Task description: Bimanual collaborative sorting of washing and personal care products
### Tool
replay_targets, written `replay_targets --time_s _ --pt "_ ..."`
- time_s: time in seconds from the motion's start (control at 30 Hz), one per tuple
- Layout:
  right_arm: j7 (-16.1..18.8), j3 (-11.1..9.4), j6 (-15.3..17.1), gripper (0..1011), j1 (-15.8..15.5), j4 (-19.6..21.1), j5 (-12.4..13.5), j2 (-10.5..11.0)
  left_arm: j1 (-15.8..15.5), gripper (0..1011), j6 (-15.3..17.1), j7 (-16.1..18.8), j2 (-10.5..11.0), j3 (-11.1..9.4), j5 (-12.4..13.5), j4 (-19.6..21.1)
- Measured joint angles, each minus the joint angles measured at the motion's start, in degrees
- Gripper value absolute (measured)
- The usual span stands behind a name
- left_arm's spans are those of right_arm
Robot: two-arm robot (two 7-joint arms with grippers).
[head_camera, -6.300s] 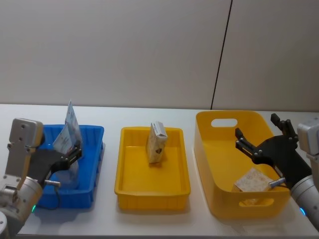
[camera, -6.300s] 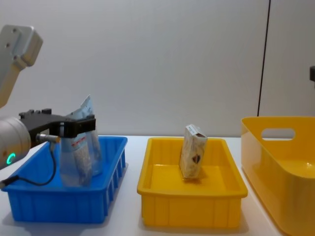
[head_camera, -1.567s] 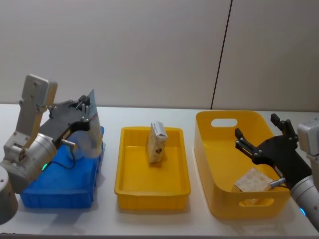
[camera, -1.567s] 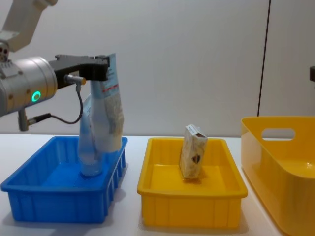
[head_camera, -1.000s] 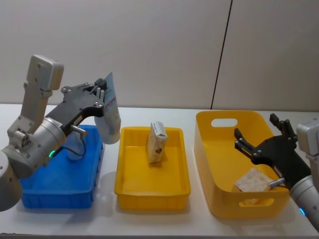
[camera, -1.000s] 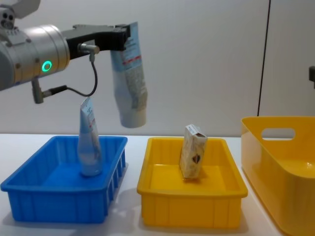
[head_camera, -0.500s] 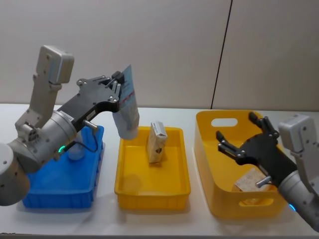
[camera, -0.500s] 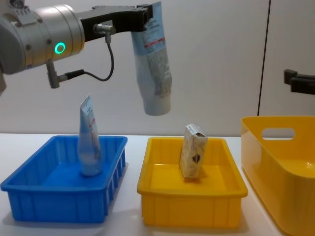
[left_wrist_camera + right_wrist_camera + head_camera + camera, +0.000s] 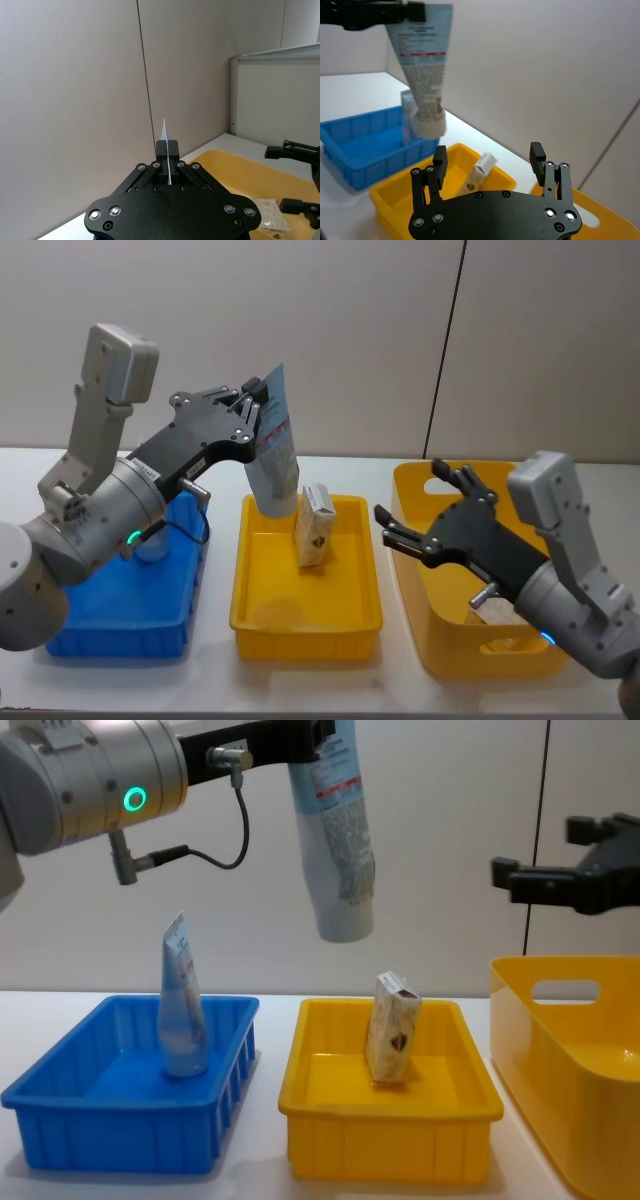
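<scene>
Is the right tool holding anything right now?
No, the right tool is spread open with nothing between its fingers; the left tool holds the tube.

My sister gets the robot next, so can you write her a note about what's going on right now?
Left gripper: shut on the crimped end of a tube, hanging cap-down above the middle yellow tray.
Right gripper: open, empty, raised by the tall yellow bin, facing the tube.
Other tube stands in the blue bin; beige pack leans in the middle tray; whitish pack lies in the tall bin.
Done: tube lifted. Left: probably pass it to the right gripper, then bin it.
</scene>
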State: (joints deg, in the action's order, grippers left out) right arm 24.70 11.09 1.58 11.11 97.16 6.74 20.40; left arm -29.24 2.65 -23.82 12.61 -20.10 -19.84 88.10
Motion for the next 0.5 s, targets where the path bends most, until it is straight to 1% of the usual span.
replay_targets --time_s 0.3,0.33,0.4,0.5 --pt "3.9 2.8 0.4 1004 4.2 -2.6 2.0 -0.7 0.0 0 0.0 -0.3 0.3 -0.6 -0.8 0.9" --pt "3.9 2.8 0.4 1004 4.2 -2.6 2.0 -0.7 0.0 0 0.0 -0.3 0.3 -0.6 -0.8 0.9" --pt "4.7 3.6 0.6 1004 5.4 -3.6 2.4 -1.0 0.1 0 -0.1 -0.4 0.4 -0.8 -1.0 1.1" --pt "5.3 4.2 0.6 1004 6.5 -4.5 2.7 -1.2 0.1 0 -0.2 -0.5 0.5 -1.0 -1.3 1.4"
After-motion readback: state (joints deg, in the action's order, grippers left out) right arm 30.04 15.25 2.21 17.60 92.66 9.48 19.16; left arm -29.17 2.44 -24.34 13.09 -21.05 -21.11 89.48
